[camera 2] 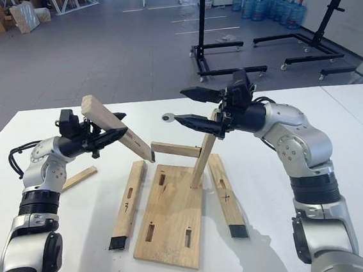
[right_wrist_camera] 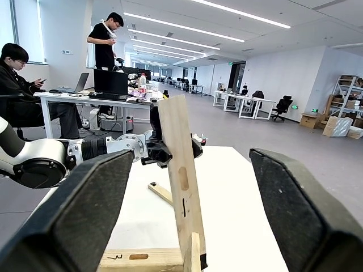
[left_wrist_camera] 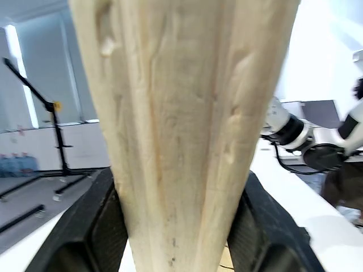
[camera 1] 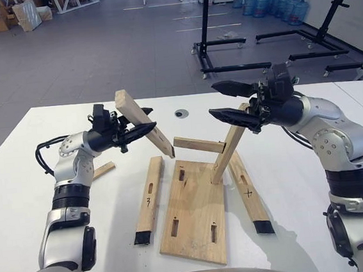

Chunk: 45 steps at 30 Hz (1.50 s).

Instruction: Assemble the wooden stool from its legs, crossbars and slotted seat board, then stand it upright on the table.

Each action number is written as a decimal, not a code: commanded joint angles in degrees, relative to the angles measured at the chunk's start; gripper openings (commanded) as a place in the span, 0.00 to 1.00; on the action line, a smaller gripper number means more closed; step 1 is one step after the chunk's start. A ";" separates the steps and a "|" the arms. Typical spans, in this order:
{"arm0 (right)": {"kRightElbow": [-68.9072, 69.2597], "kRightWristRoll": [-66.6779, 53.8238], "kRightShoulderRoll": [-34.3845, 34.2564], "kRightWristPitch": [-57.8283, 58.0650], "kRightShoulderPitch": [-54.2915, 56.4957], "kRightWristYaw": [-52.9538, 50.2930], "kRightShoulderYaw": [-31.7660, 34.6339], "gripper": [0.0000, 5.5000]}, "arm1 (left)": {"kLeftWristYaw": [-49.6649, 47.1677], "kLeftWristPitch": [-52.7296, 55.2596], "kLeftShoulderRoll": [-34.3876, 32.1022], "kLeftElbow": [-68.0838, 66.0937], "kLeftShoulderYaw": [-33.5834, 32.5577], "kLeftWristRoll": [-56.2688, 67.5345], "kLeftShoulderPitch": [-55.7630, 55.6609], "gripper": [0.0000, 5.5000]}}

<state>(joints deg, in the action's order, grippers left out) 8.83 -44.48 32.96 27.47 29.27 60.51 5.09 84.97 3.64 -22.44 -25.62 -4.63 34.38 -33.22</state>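
The held leg [camera 1: 158,140] is clamped near its middle by the jaws of the left gripper [camera 1: 146,120] and is carried in the air above the tabletop [camera 1: 19,190]. Its long axis is tilted: the upper end points up and toward the robot's left, and the lower end points down at the far left corner of the seat board [camera 1: 193,218], which lies flat. That lower end is seen just beside the free end of the crossbar [camera 1: 198,146]; whether the two touch cannot be told. The crossbar's other end meets the standing leg [camera 1: 225,154], which is planted in the board and leans to the right. The left arm is judged the nearer one for seating the held leg; its forearm is raised and reaches inward over the tabletop. The right gripper [camera 1: 213,99] is held at the top of the standing leg, its jaws spread wide and holding nothing.
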 commanded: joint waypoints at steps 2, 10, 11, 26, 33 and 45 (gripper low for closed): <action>-1.09 0.55 0.69 0.77 2.91 1.27 -0.26 0.68 | 1.39 0.86 1.71 0.24 3.77 -2.68 2.47 0.38; -1.04 0.51 0.78 0.93 3.19 0.88 0.29 0.68 | 4.96 3.19 0.32 0.66 8.38 -5.35 2.78 0.38; -1.04 0.52 0.81 0.94 3.20 0.83 0.29 0.68 | 5.27 3.85 0.13 1.09 8.60 -5.10 2.76 0.38; -3.65 3.89 8.43 0.19 1.91 6.57 1.91 0.68 | 5.53 6.75 -1.26 -0.54 8.89 -5.83 3.19 0.38; -4.30 7.98 8.84 -1.21 -3.90 7.57 -0.08 0.68 | 5.88 6.44 -1.72 -2.64 9.71 -6.82 2.67 0.38; -3.97 9.18 8.75 -0.33 -4.77 10.49 -2.10 0.68 | 6.55 3.92 -0.14 -15.63 11.51 -9.31 -3.42 0.38</action>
<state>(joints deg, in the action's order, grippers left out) 4.65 -35.94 41.15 26.89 24.56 70.47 3.83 92.08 7.47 -22.30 -36.61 4.75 30.68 -37.57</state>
